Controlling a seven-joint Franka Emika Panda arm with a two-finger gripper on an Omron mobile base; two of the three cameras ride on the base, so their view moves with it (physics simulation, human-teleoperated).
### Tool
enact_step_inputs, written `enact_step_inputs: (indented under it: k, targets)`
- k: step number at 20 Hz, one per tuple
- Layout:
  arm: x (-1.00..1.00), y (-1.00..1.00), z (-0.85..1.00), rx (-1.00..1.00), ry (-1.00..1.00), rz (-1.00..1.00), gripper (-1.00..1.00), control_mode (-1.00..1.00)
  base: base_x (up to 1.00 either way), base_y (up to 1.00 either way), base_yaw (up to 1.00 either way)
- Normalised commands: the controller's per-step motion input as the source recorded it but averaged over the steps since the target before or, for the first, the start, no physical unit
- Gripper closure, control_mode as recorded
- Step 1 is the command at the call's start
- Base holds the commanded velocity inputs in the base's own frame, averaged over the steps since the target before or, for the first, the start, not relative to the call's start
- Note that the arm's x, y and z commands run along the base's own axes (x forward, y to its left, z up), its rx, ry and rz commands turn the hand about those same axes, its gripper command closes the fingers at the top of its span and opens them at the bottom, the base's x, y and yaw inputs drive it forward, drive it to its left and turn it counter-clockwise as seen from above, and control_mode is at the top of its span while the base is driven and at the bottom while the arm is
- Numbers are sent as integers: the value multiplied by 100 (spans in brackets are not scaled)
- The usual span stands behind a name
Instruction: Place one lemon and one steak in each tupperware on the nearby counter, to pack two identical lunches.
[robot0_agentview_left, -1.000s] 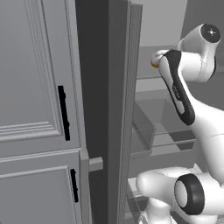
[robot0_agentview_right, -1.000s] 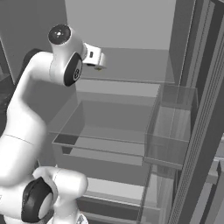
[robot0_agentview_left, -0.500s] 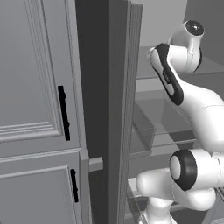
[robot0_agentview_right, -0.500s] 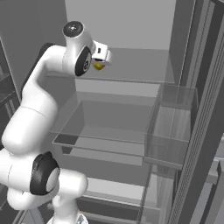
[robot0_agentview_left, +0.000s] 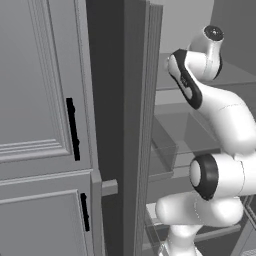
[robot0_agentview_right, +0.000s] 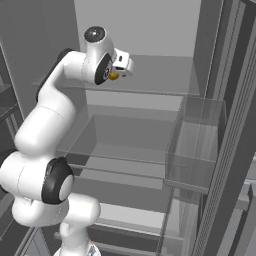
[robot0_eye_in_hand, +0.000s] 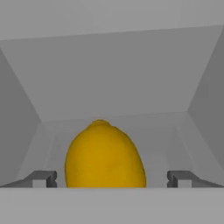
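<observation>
The lemon sits on the upper glass shelf of the open fridge, and everything here is placed against it. The pincer is wide open, one fingertip on each side of the lemon and both clear of its skin, so nothing is gripped yet. In the right base view a sliver of the lemon peeks out just under the wrist, with the fridge's back wall some way behind it.

My judgement is that the step in hand is the first pick, and the packing has hardly begun. The main risk is the fruit's shape: a rounded, waxy lemon squeezed off its widest line can squirt forward out of the jaws and roll along the shelf toward the back wall. If the fingertips close too near the lemon's top, the hold would be shallow and it may drop on the way out. The shelf itself lies right beneath the lemon, so pushing lower to get a deeper grip could scrape the fingertips on the glass. The fridge door stands close beside the arm, leaving a tight path for pulling the lemon clear
</observation>
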Motion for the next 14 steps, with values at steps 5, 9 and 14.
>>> enact_step_inputs:
  k: [5,9,14]
  targets:
    - [25,0,-18,0,0,0,-100,-100,0,0,0]
    - [23,0,-23,0,0,0,100,-100,0,0,0]
    - [9,0,-22,0,0,0,100,-100,0,0,0]
